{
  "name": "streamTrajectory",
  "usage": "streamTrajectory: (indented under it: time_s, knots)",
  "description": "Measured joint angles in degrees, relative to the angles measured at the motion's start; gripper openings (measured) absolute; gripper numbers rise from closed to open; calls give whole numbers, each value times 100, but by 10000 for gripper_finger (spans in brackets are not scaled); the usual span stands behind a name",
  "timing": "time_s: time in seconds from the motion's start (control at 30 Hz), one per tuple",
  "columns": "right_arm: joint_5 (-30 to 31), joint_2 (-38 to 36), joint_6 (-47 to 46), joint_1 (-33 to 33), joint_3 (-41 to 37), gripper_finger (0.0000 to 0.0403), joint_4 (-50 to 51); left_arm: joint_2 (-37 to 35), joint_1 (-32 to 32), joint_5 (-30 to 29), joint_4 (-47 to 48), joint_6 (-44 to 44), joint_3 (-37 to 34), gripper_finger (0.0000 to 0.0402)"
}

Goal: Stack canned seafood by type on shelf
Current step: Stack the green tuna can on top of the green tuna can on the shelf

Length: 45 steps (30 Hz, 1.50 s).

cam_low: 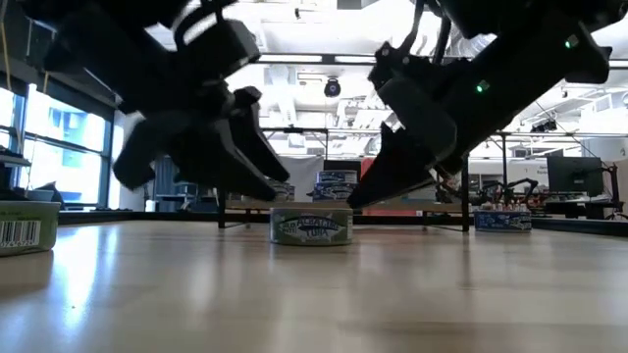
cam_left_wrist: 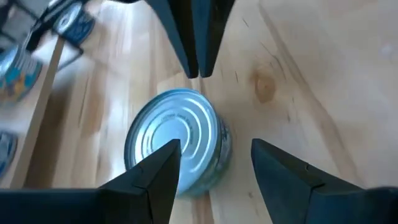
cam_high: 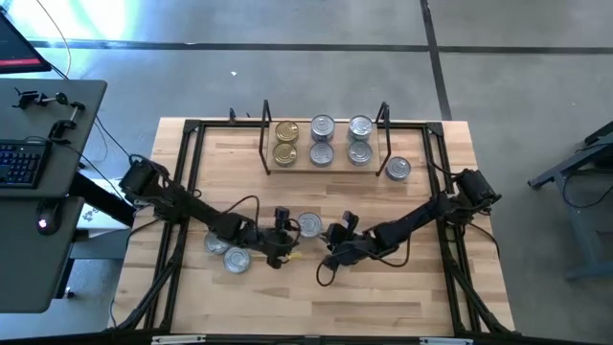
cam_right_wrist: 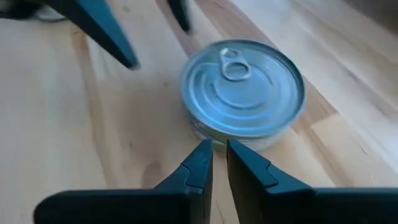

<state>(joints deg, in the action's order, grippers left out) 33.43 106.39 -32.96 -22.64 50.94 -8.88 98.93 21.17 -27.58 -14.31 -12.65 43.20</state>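
At frame centre you had the silver-lidded tin [cam_high: 308, 224] flat on the tabletop [cam_high: 383, 297], between the released left tool [cam_high: 284, 236] and the nearly clenched, empty right tool [cam_high: 335, 233]. Closing off-centre could shove it into the right tool.

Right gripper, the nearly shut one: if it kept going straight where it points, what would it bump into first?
Most likely the silver tin lying flat on the table. The right gripper points straight at its side, with nothing between them. The left gripper waits open on the tin's far side.
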Motion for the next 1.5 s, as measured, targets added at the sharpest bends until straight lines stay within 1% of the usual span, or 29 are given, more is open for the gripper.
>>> streamTrajectory:
  time_s: [0.13,0.17,0.23,0.3,0.4,0.47,0.6,0.67,0.77,0.83,0.9,0.97,1.03,1.1,1.17,1.23,1.37,1.5]
  knots:
    - [-27,2,605,-148,183,39,-85,355,-174,176,-399,-731,0,188]
    - [-31,2,797,-208,252,39,-94,415,-223,229,-408,-796,-5,187]
    - [-48,2,1193,-322,390,39,-83,523,-327,529,-511,-842,-2,179]
    - [-51,2,1605,-426,554,39,-86,581,-404,787,-530,-752,-2,163]
    - [9,2,2114,-576,796,39,-6,650,-475,913,-649,-702,13,126]
    - [74,2,2253,-649,980,39,201,645,-512,928,-649,-698,13,95]
    - [79,-57,2137,-689,1426,39,1334,601,-579,1155,-659,-703,11,33]
    - [113,-114,1962,-681,1590,40,1940,558,-588,1253,-679,-692,11,10]
    - [158,-180,1349,-614,1707,52,2658,426,-574,1247,-568,-508,-2,8]
    - [-53,-184,1223,-539,1724,71,2940,253,-533,1233,-489,-335,-20,7]
    - [-144,-144,1267,-470,1676,97,2964,49,-480,1229,-510,-222,-11,3]
    - [-188,-75,1595,-391,1565,127,2739,-132,-448,1226,-431,-113,-7,2]
    - [-192,-8,2143,-332,1458,155,2424,-261,-444,1225,-356,44,-9,2]
    - [-23,26,2699,-312,1387,175,2037,-368,-450,1200,-300,154,-9,2]
    - [338,56,3043,-332,1364,182,1747,-419,-466,1188,-271,196,-7,1]
    - [541,71,3272,-338,1351,184,1553,-420,-476,1181,-254,206,-7,1]
    - [585,139,3651,-246,1346,185,1409,-419,-478,1181,-252,206,-7,1]
    - [596,466,4171,-107,1345,185,1162,-419,-503,1179,-282,213,-7,0]
